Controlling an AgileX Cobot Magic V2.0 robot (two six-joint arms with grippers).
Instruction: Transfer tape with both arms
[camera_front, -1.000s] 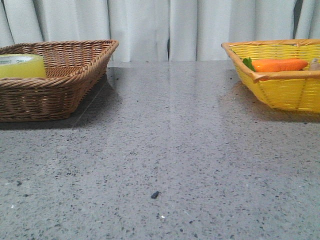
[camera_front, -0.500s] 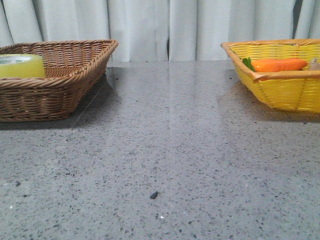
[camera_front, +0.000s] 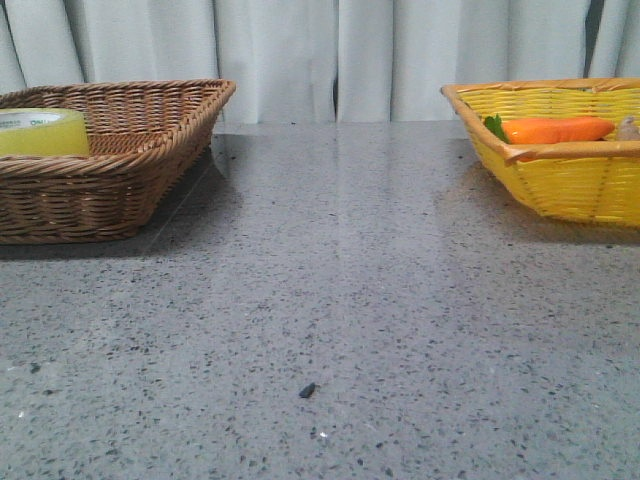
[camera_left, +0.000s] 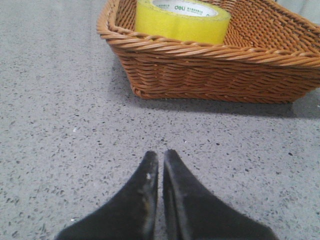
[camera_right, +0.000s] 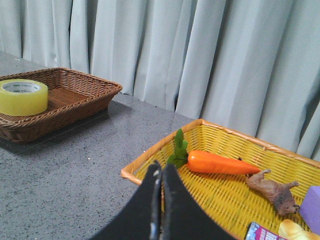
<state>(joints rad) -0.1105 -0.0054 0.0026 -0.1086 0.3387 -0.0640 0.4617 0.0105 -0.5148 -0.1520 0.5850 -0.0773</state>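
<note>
The yellow tape roll (camera_front: 42, 131) with a white printed core lies flat in the brown wicker basket (camera_front: 150, 150) at the far left of the table. It also shows in the left wrist view (camera_left: 182, 20) and the right wrist view (camera_right: 22, 96). My left gripper (camera_left: 160, 156) is shut and empty, low over the grey table a short way in front of the brown basket (camera_left: 210, 70). My right gripper (camera_right: 162, 167) is shut and empty, above the near rim of the yellow basket (camera_right: 150, 162). Neither gripper shows in the front view.
The yellow basket (camera_front: 560, 175) at the far right holds an orange carrot (camera_front: 555, 130); the right wrist view shows the carrot (camera_right: 215, 162), a brown toy animal (camera_right: 275, 192), a purple block (camera_right: 311, 206) and other small items. White curtains hang behind the table. A small dark speck (camera_front: 308, 390) lies on the table.
The front view has shifted very slightly; the baskets and tape appear a touch further left. Nothing else has moved.
</note>
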